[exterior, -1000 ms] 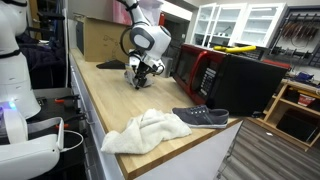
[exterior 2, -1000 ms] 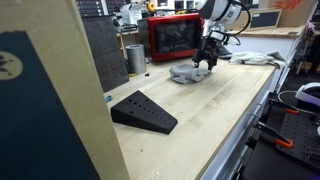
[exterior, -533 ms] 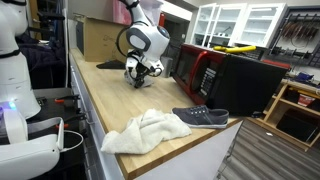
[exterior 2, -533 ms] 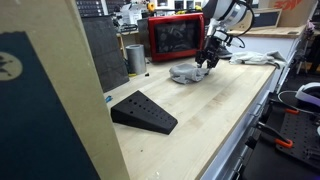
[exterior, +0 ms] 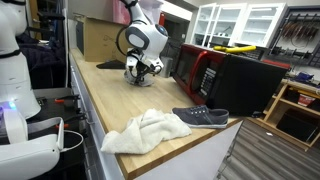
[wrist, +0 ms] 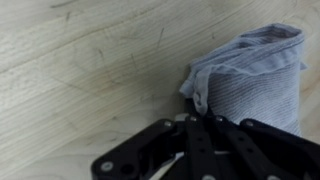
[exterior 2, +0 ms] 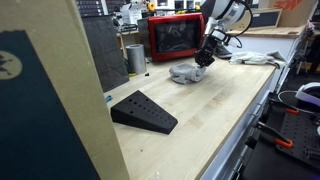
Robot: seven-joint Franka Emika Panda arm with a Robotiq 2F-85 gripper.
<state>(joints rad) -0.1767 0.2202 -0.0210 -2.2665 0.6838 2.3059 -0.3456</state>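
The gripper [exterior 2: 204, 62] hangs low over the far end of the table [exterior 2: 225, 115], just above a grey cloth [exterior 2: 185, 72] that lies crumpled on the wood. In that exterior view the cloth sits at about 8 o'clock from the fingertips, close under them.

From the wrist view the gripper [wrist: 200, 122] has its jaws drawn narrow, the two black fingers [wrist: 225, 135] meeting in a point. The cloth [wrist: 250, 85] is at about 1 o'clock from that point, a folded, ribbed bundle whose near edge touches the fingertips. I cannot tell whether a fold of it is caught between them.

Behind the cloth, at 12 o'clock, stands a red microwave [exterior 2: 175, 37], with a metal cup [exterior 2: 135, 57] at its 9 o'clock. A black wedge [exterior 2: 143, 111] rests on the table well apart from the cloth, at about 7 o'clock from it.

In an exterior view from the opposite end, the gripper [exterior: 139, 72] is far down the table, and the cloth under it is partly hidden by the fingers. Near that camera a white towel [exterior: 147, 130] lies bunched at the table's edge, and a grey shoe [exterior: 200, 116] sits just beside it at 2 o'clock. A cardboard box [exterior: 100, 38] stands at 10 o'clock from the gripper.
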